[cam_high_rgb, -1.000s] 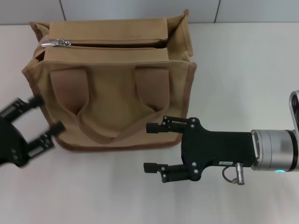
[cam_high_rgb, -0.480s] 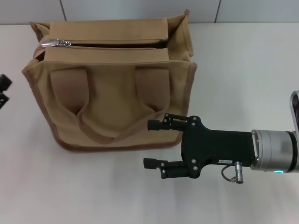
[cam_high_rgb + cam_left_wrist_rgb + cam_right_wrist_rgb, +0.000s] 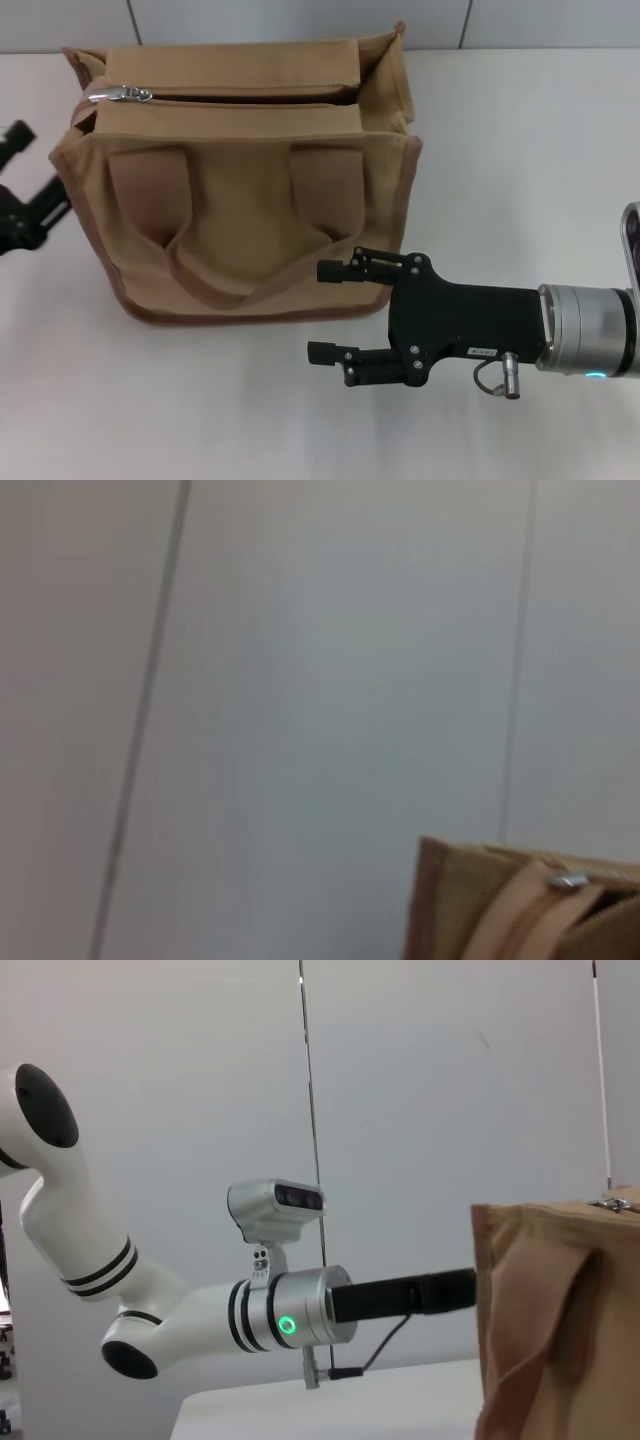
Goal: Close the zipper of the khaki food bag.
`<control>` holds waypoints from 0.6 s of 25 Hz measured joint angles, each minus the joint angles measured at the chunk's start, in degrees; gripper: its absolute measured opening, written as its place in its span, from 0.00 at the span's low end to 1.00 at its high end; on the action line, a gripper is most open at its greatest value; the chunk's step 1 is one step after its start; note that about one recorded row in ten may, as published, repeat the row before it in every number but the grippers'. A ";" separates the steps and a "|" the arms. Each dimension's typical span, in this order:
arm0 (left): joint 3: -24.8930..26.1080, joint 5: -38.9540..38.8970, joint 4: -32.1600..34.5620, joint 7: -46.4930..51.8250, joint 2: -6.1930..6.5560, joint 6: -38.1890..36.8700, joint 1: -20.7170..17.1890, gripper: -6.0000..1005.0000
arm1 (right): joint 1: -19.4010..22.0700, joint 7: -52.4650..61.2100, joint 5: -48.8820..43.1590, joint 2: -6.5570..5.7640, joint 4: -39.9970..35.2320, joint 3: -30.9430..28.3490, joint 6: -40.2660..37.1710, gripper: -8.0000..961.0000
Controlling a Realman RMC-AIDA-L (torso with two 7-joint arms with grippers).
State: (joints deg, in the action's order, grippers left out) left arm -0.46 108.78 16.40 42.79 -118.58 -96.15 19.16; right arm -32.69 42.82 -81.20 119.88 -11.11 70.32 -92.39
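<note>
- Two arms flank the khaki food bag (image 3: 240,180), which stands upright on the white worktop (image 3: 520,150) with its two looped handles hanging down the near face.
- Along the bag's top runs the zipper (image 3: 230,97); its silver pull tab (image 3: 120,93) sits at the bag's left end, and the slot beside it gapes dark toward the right end.
- Just off the bag's left side hangs the left tool (image 3: 32,180), its black fingers spread apart with nothing between them, close to the bag's side but not clearly touching it.
- From the left wrist view the bag's top corner and the pull tab (image 3: 568,882) show against the pale wall.
- Near the bag's front right corner hovers the right tool (image 3: 325,312), fingers parted and empty; the upper fingertip lies over the bag's lower right edge, the lower one over bare worktop.
- From the right wrist view the left arm (image 3: 200,1310) reaches in behind the bag's side.
</note>
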 joint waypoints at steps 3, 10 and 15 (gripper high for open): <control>-1.89 -0.05 -0.75 -1.38 -0.07 1.43 0.91 0.74 | 0.02 -0.02 0.00 0.00 0.10 0.07 -0.23 0.79; 0.03 -0.82 -3.67 -6.91 -0.14 1.94 2.74 0.74 | -0.30 -0.03 -0.01 0.00 0.28 -0.10 -0.50 0.79; 0.27 -1.16 -4.11 -7.44 -0.19 3.52 5.19 0.73 | -0.34 -0.03 0.31 0.00 0.74 -0.04 -0.53 0.78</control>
State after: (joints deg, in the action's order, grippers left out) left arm -0.19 107.63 12.29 35.35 -118.77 -92.63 24.35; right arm -33.03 42.80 -80.89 119.88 -10.38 70.28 -92.92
